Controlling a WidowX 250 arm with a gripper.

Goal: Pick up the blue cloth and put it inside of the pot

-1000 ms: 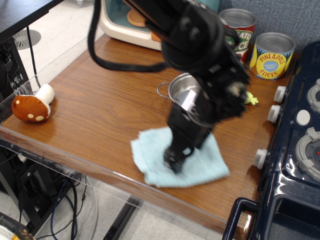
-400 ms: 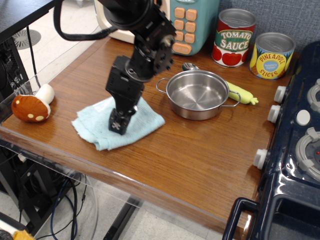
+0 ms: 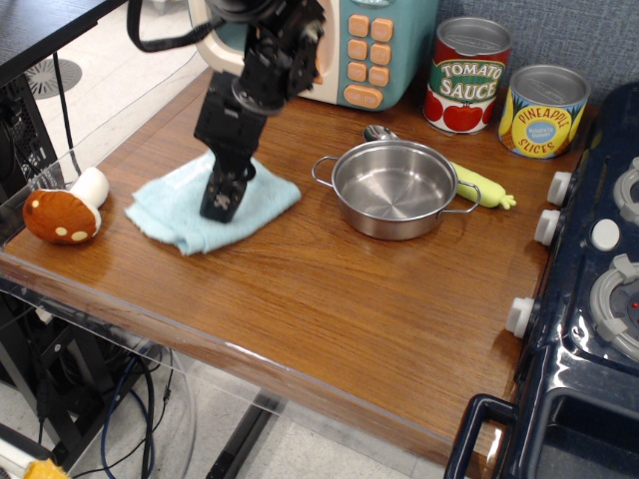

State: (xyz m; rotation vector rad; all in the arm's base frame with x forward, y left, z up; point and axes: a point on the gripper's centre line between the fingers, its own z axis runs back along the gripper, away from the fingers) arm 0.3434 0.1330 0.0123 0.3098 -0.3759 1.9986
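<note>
Gripper points down onto the blue cloth, its tip pressed into the middle of the towel; whether its fingers are spread or pinched on the fabric cannot be told from this angle. Since a moment ago both arm and cloth have slid further left and a little farther back across the wooden table, so the gap to the pot has widened. That pot stands right of the cloth, apart from it, and its shiny bowl holds nothing. Behind it a spoon and a yellow-green toy are partly hidden by its rim. A toy mushroom lies at the left edge, and two tins, tomato sauce and pineapple slices, stand far right.
</note>
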